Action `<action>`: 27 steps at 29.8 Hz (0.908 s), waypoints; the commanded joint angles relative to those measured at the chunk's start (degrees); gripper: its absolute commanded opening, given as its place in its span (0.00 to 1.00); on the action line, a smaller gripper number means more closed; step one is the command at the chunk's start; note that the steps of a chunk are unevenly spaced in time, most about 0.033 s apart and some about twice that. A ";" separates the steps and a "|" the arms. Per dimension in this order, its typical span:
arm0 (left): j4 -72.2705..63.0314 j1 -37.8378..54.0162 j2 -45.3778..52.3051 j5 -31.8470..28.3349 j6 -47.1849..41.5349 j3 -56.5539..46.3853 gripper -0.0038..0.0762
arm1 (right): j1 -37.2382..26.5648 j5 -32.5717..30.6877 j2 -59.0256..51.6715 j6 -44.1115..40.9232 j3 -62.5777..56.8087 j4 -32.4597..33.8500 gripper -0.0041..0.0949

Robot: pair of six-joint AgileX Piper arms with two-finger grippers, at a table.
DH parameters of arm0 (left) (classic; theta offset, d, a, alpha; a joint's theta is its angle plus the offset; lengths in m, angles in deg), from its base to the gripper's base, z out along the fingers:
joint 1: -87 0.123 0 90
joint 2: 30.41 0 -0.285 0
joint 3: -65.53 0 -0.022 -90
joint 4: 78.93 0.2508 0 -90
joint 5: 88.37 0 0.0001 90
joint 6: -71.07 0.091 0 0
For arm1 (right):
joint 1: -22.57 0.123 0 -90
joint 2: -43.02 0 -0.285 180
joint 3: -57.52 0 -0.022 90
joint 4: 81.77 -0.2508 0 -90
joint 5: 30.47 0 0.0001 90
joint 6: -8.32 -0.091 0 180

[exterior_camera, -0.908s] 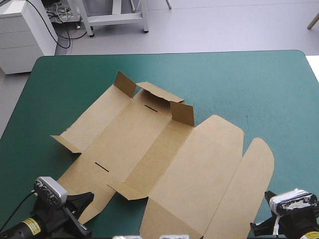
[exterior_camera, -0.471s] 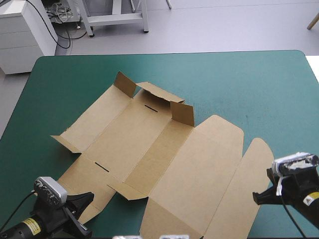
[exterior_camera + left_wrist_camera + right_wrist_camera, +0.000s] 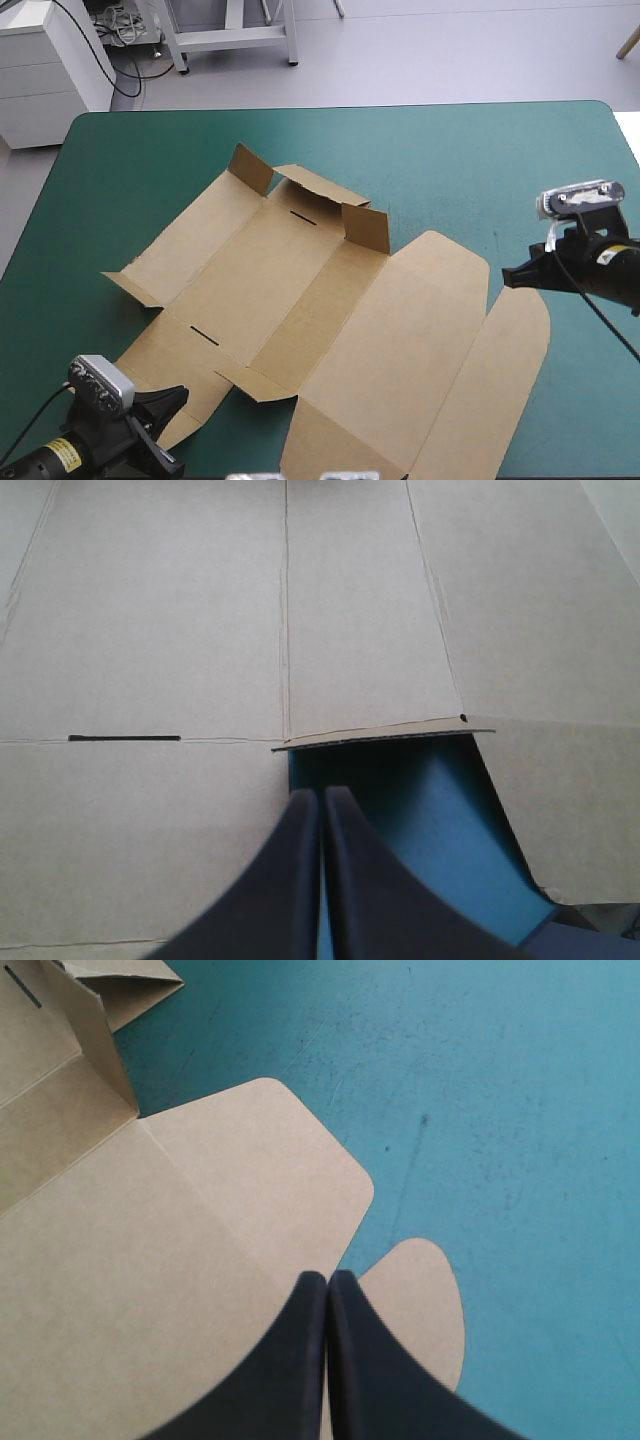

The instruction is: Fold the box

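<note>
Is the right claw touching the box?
No. In the high view the right claw ends right at the edge of the box. In the right wrist view its shut tip overlaps the box. But the claw is up in the air, well above the flat cardboard.

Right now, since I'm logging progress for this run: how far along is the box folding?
Barely started. Done: only the small end flaps stand up; the rest of the box lies flat on the teal-green cover. In hand: nothing; the left pincer and right pincer are both shut and empty. Left: raising and tucking the walls.
</note>
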 commanded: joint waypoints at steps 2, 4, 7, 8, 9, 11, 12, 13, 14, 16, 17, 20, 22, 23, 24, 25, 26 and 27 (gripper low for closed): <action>-1.62 -0.30 -0.67 -3.17 -0.24 1.95 0.04 | -0.04 3.04 7.36 -0.67 7.52 0.11 0.02; -1.62 -0.30 -0.67 -3.17 -0.24 1.95 0.04 | -0.04 2.73 11.70 -1.17 11.07 -0.16 0.02; -1.62 -0.30 -0.67 -3.17 -0.24 1.95 0.04 | -0.04 0.52 17.85 -1.17 17.69 -1.96 0.02; -1.62 -0.30 -0.67 -3.17 -0.24 1.95 0.04 | -0.04 -0.38 20.03 -1.17 20.44 -2.37 0.02; -1.62 -0.30 -0.67 -3.17 -0.24 1.95 0.04 | 0.04 -1.73 22.15 -1.36 23.33 -2.65 0.03; -1.62 -0.30 -0.67 -3.17 -0.24 1.95 0.04 | 1.31 -3.57 25.75 -2.42 28.50 -1.76 0.04; -1.62 -0.30 -0.67 -3.17 -0.24 1.95 0.04 | 2.77 -4.60 28.01 -2.42 31.88 -0.69 0.04; -1.62 -0.30 -0.67 -3.17 -0.24 1.95 0.04 | 4.04 -5.62 29.48 -2.74 34.10 0.08 0.04; -1.62 -0.30 -0.67 -3.17 -0.24 1.95 0.04 | 5.89 -6.34 30.96 -3.03 36.25 0.92 0.04; -1.62 -0.30 -0.67 -3.17 -0.24 1.95 0.04 | 9.82 -7.49 34.59 -4.93 41.29 3.69 0.04; -1.62 -0.30 -0.67 -3.17 -0.24 1.95 0.04 | 11.77 -7.73 36.42 -5.77 43.52 5.05 0.04; -1.62 -0.30 -0.67 -3.17 -0.24 1.95 0.04 | 15.77 -9.36 41.95 -6.50 49.12 5.61 0.04; -1.62 -0.30 -0.67 -3.17 -0.24 1.95 0.04 | 17.72 -11.13 45.02 -6.67 51.71 5.00 0.04; -1.62 -0.30 -0.67 -3.17 -0.24 1.95 0.04 | 18.74 -11.14 46.46 -6.67 52.64 4.86 0.04; -1.62 -0.30 -0.67 -3.17 -0.24 1.95 0.04 | 19.67 -11.14 47.66 -6.67 53.40 4.62 0.04; -1.62 -0.30 -0.67 -3.17 -0.24 1.95 0.04 | 20.40 -11.03 48.53 -6.67 53.90 4.35 0.04; -1.62 -0.30 -0.67 -3.17 -0.24 1.95 0.04 | 21.34 -11.03 49.52 -6.67 54.50 4.37 0.04; -1.62 -0.30 -0.67 -3.17 -0.41 1.95 0.04 | 22.21 -10.93 50.37 -6.39 54.86 4.37 0.04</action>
